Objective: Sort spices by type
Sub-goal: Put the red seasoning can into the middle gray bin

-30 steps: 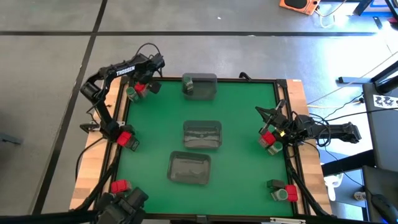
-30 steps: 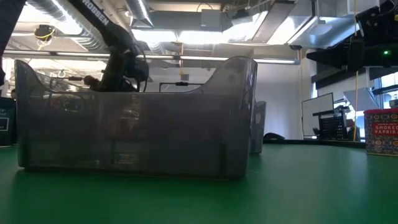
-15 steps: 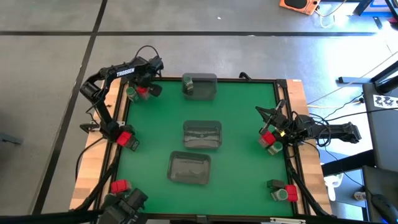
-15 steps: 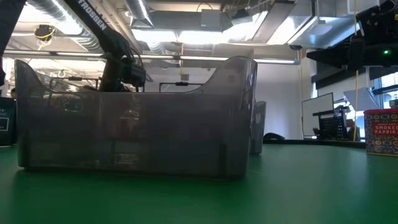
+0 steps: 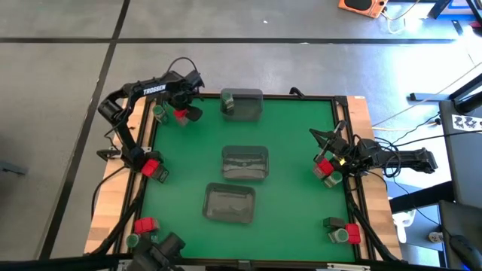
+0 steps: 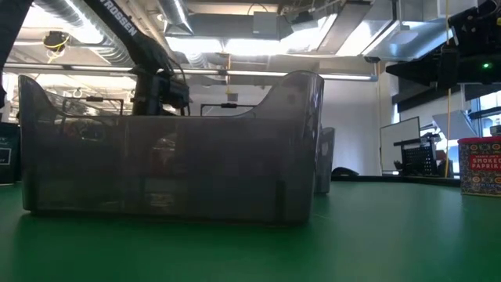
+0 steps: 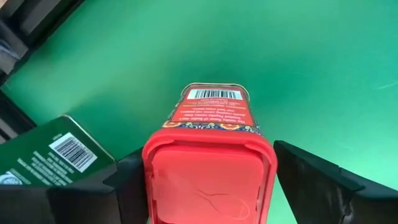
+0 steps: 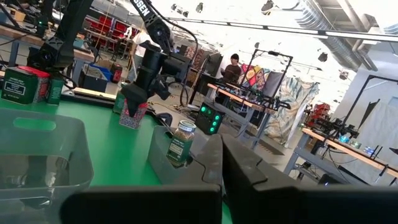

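Bright red boxy spice tin (image 7: 210,158) with flip lid and barcode: held in left gripper (image 5: 183,113), above far-left corner of green table (image 5: 294,173).

Handling, judged: rigid, light, smooth-sided tin; could slip or twist. Best hold: flat side walls just below lid, as now.

Left gripper fingers (image 7: 323,186) spread wide, pinching tin on both sides. Left arm reaches inward over far edge, near far clear plastic tray (image 5: 242,105).

Right gripper (image 5: 322,141) pressed together, empty, waiting at right table edge beside spice cluster.

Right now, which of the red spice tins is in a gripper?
The red tin near the table's far left corner: the left gripper is shut on it. The other red tins sit at the table edges, none gripped.
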Robot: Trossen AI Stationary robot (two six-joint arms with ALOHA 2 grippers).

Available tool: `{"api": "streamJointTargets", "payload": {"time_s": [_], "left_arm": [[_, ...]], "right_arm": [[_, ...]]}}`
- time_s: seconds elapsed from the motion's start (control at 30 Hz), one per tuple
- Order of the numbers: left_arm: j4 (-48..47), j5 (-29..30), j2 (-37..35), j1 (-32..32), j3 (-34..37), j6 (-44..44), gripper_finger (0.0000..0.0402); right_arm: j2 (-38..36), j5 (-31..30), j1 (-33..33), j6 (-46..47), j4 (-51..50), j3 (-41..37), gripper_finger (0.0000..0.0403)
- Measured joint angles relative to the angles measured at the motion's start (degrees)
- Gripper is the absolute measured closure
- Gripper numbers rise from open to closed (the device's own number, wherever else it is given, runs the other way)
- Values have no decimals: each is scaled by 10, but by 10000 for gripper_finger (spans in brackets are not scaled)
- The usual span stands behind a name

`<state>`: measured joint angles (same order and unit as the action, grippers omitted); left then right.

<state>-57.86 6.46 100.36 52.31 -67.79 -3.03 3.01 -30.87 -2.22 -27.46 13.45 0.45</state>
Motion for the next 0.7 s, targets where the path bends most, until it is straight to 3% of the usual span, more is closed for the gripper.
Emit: {"api": "streamJointTargets", "payload": {"time_s": [0.2,0.5,0.7], "left_arm": [[3,0,0,-16,0,1,118],[24,2,0,-28,0,2,195],[42,4,-1,-49,0,36,197]], "right_arm": [[0,0,0,0,0,0,397],[0,0,0,0,0,0,397],[0,0,0,0,0,0,397]]}}
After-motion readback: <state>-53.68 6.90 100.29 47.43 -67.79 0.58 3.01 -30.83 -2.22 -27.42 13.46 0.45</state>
